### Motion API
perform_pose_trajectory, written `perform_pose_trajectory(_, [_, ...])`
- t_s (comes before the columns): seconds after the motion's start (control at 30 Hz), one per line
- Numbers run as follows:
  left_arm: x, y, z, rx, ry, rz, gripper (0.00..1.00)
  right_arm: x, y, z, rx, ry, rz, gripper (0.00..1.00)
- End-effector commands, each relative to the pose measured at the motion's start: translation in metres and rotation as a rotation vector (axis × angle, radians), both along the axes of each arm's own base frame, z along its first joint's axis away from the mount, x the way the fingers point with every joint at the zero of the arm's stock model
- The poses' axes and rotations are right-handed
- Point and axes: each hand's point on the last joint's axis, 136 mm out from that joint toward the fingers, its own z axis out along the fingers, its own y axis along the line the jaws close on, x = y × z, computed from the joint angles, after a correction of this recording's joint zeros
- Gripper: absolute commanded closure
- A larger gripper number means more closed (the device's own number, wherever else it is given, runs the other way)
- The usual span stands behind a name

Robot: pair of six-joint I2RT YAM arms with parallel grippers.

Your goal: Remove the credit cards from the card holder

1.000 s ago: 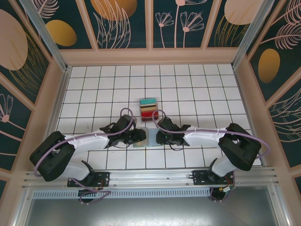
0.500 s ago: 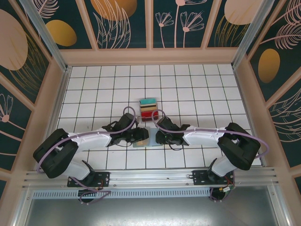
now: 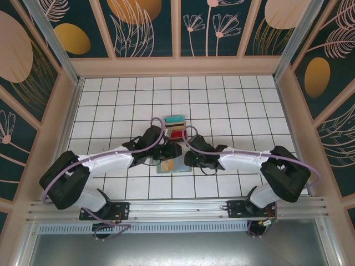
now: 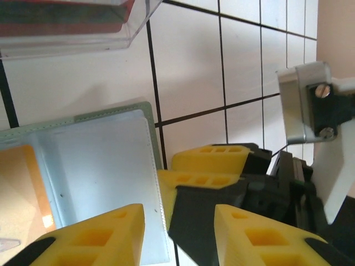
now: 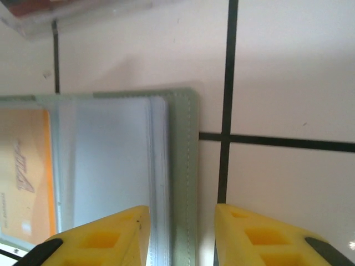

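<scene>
The card holder (image 5: 111,166) is laid open toward the table's (image 3: 111,105) near edge, mid-width, an orange credit card (image 5: 25,177) exposed. Its right edge is straddled by the half-open right hand (image 5: 180,213), probably for pinning; the left hand (image 4: 177,209) is held half-open, empty.

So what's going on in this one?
Both arms are bent over the card holder, which lies open and flat on the tiled table, just in front of a clear tray holding a stack of cards. The right pincer straddles the holder's right edge with its jaws apart. The left pincer, also open, hovers close beside it over the light-blue inner half. An orange credit card sits in the holder's other half, not yet taken out.
</scene>
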Motion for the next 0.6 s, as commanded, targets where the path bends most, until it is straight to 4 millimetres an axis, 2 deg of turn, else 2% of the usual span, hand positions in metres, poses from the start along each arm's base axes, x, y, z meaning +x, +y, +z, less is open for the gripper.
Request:
perform_pose_trajectory(0.0, [0.002,0.012,0.004,0.066,-0.038,0.022,0.65,0.009,-0.003,0.020,0.050,-0.026,-0.030,0.64])
perform_pose_trajectory(0.07, [0.002,0.024,-0.002,0.110,-0.039,0.043,0.68,0.015,0.000,0.032,0.076,-0.050,-0.036,0.64])
perform_pose_trajectory(0.2, [0.005,0.054,-0.016,0.171,-0.021,0.102,0.77,0.018,0.021,0.051,0.163,-0.052,0.014,0.66])
perform_pose_trajectory(0.33, [0.003,0.078,-0.030,0.195,0.000,0.136,0.85,0.016,0.046,0.061,0.251,-0.021,0.071,0.72])
perform_pose_trajectory(0.43, [-0.002,0.083,-0.040,0.203,0.012,0.132,0.92,0.013,0.064,0.059,0.306,0.027,0.106,0.78])
perform_pose_trajectory(0.57, [-0.008,0.079,-0.047,0.161,0.030,0.121,0.95,0.008,0.078,0.049,0.339,0.099,0.122,0.84])
